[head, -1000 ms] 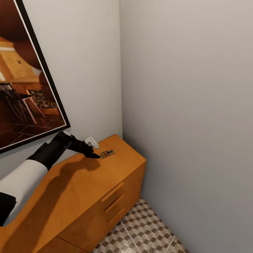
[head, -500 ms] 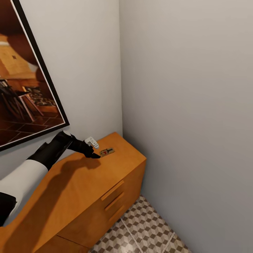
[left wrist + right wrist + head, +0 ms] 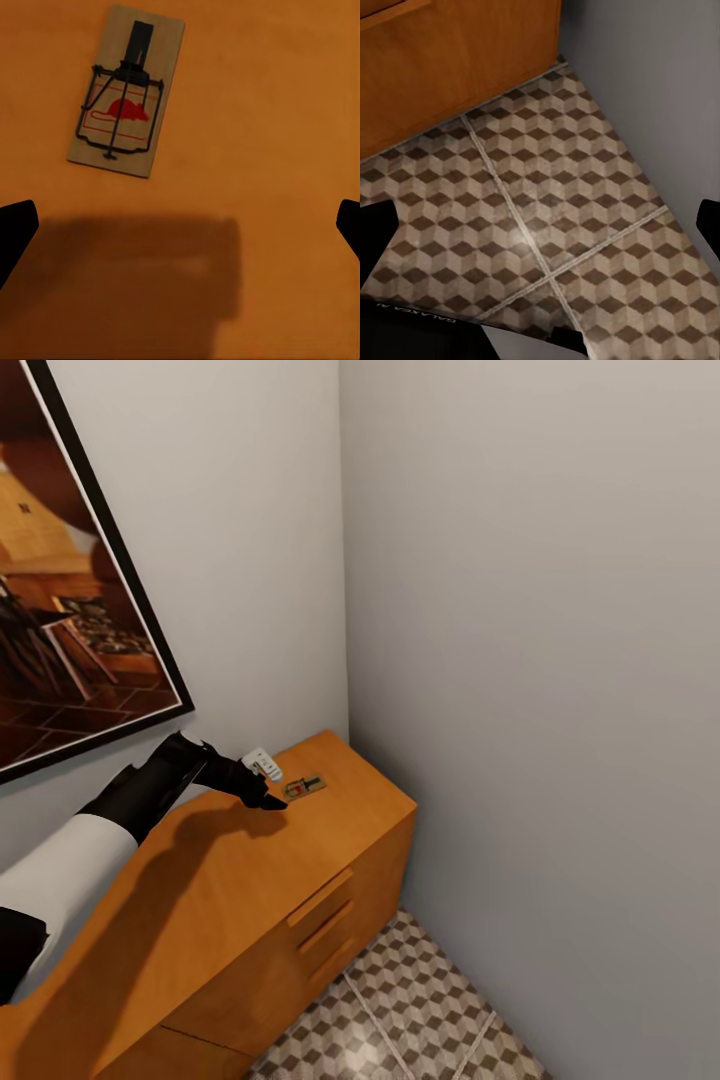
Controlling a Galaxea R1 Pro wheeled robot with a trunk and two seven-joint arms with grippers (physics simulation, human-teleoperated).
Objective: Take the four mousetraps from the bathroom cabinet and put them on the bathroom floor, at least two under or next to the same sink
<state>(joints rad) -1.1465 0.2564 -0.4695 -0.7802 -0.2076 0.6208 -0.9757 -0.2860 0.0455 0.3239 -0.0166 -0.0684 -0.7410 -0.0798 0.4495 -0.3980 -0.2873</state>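
Mousetrap (image 3: pixel 304 788) flat on the cabinet (image 3: pixel 230 900) top near the wall corner. Left tool (image 3: pixel 272 801), fingers spread apart, hovers just beside it. Right tool (image 3: pixel 540 225), likewise apart, hangs over the tiled floor (image 3: pixel 555 217).

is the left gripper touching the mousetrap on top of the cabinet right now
Apart. In the left wrist view, the mousetrap lies flat on the cabinet top, with bare wood between it and the left gripper's fingers at the frame edges.
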